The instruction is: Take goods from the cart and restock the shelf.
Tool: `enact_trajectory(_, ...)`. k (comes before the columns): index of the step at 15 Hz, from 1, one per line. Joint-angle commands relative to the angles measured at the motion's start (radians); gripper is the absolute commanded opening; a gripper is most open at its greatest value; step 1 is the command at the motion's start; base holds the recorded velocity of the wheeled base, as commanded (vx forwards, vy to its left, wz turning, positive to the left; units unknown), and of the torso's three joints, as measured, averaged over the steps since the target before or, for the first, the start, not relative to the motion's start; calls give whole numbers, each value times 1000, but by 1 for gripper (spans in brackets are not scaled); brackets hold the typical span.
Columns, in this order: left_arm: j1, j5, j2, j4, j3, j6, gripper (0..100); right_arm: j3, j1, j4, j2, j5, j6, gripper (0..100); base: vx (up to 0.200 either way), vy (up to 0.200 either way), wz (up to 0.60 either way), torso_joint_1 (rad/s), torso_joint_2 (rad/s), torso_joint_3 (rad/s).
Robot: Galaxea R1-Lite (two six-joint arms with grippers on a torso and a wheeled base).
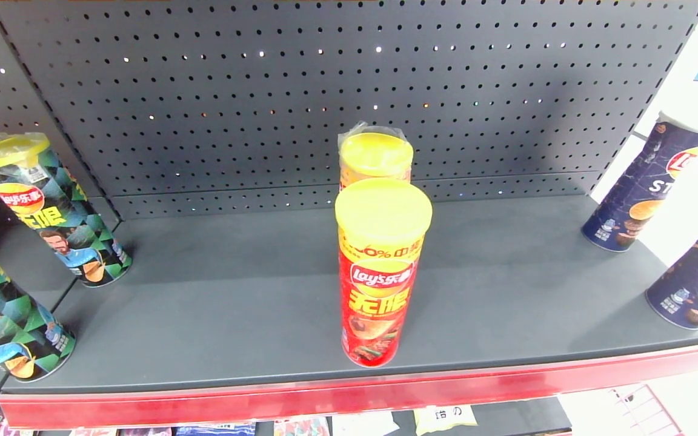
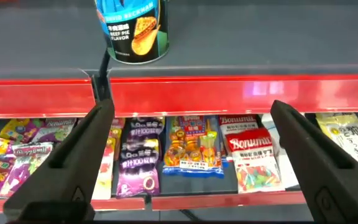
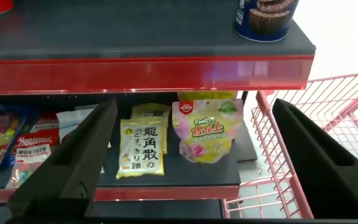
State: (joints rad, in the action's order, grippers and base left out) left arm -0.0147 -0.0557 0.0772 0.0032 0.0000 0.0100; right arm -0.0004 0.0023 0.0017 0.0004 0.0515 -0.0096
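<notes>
Chip can point(image 1: 382, 272) upright near shelf point(image 1: 234, 290) front edge, second can point(image 1: 375, 158) just behind it, left claw point(image 2: 191, 104) and right claw point(image 3: 194, 102) both released

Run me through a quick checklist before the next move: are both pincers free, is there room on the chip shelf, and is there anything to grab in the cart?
1. The left pincer is open and empty: ok.
2. The right pincer is open and empty: ok.
3. The shelf has bare room on both sides of the red can: ok.
4. The red can stands upright near the front edge, with the second can behind it: ok.
5. The cart is in sight past the shelf's end: ok.
6. Goods in the cart to pick: cannot tell, its inside is hidden.
</notes>
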Motion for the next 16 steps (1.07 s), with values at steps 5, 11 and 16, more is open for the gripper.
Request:
enact_trajectory(5, 10, 28, -77, -2, 0, 11, 100, -1, -1, 0, 0, -85, 19, 100, 0, 0, 0, 0, 0, 0)
enact_trajectory(11, 10, 28, -77, -2, 0, 2, 100, 0, -1, 0, 0, -76, 7, 100, 0, 0, 0, 0, 0, 0)
enact_trajectory(16, 10, 28, -77, -2, 0, 2, 100, 0, -1, 0, 0, -76, 8, 100, -160, 0, 0, 7, 3, 1)
